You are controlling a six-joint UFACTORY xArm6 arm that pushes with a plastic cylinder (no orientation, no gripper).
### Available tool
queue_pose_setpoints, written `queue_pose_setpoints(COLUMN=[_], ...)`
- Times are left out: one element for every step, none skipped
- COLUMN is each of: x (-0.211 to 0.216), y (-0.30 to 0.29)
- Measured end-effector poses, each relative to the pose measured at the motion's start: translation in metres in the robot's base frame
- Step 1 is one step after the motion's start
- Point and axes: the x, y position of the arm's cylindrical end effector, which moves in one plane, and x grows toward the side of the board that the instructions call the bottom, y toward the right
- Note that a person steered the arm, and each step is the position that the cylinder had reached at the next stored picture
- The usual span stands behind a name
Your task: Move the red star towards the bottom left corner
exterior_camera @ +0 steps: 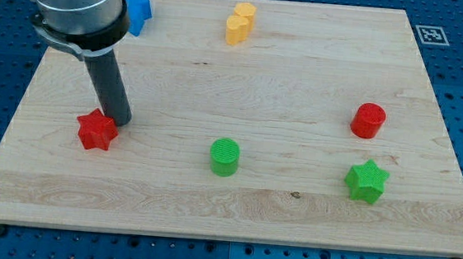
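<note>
The tip [121,122] is the plain lower end of a dark rod; there are no jaws to spread or press together, and it holds nothing. It stands on the board [208,210] at the view's left.

Near to far from the tip:
- Red star [97,130]: just beside the tip, at its lower left, touching or nearly so. It lies at mid-height on the board's left side, short of the bottom left corner.
- Green cylinder [224,156]: to the tip's right, slightly lower.
- Blue block [137,10]: above the tip, partly hidden behind the arm.
- Yellow block [240,23]: up and to the right.
- Red cylinder [369,120] and green star [366,181]: well apart, far right.

Handling, as a judgement: the star looks small, light and rigid, and should slide readily on the smooth wood. Its points make it liable to rotate or slip off under an off-centre push. Contact is best made on its upper right side, in a notch between two points, in line with the corner.
</note>
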Motion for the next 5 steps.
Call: queue_pose_setpoints(x=[0.009,0.01,-0.001,-0.006,-0.005], y=[0.0,-0.006,-0.026,-0.04,-0.04])
